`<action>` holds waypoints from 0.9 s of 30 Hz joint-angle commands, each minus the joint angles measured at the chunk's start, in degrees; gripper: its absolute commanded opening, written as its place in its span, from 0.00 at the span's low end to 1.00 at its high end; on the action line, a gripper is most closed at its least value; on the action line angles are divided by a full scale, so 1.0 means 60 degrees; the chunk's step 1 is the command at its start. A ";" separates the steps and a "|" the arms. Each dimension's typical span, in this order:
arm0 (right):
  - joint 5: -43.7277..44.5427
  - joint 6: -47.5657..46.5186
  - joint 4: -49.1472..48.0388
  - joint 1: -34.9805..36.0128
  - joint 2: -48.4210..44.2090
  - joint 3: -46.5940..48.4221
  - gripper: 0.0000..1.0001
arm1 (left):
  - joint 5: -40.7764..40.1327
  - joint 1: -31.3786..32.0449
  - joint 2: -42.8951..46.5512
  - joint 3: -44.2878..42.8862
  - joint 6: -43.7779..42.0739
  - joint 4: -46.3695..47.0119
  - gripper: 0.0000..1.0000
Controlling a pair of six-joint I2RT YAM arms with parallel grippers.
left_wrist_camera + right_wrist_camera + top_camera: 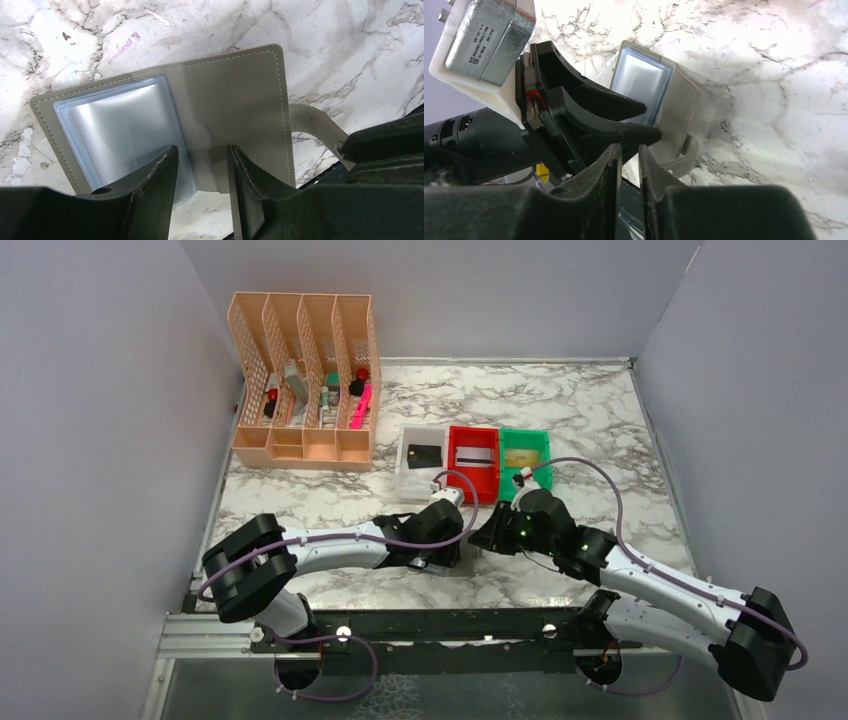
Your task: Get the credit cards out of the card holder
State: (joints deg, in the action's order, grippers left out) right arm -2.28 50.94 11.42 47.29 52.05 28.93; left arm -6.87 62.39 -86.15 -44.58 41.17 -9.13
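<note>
Grey soft leatherette, the card holder (235, 90) lies open just under my left gripper (202, 150), jaws parted astride the clear pocket's inner edge, gripping nothing. I judge it light and floppy; pinch the stitched rim. My right gripper (629, 148) beside it is slightly parted, empty.

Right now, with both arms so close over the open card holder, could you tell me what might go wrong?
1. The left fingers and right fingers nearly meet above the card holder, so either arm's next move could knock the other.
2. The holder's strap curls up beside the right fingers and might snag on them.
3. The left fingers are close over the holder, so pulling away carelessly could drag it along.
</note>
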 commanded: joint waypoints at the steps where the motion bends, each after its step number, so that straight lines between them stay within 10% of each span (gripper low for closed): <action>1: -0.0626 -0.0158 -0.0849 0.0011 0.0555 0.0100 0.21 | -0.0223 0.0046 0.0204 -0.0087 0.0134 -0.0103 0.44; 27: -0.1089 -0.0264 -0.1781 0.0001 0.3054 -0.0406 0.18 | -0.1026 0.0046 0.1472 0.0125 -0.0067 -0.0738 0.57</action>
State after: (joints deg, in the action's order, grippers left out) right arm -7.38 50.28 2.46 47.29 71.44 25.85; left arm -13.06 62.39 -77.14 -43.22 42.13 -13.15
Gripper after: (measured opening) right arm 0.179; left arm 0.580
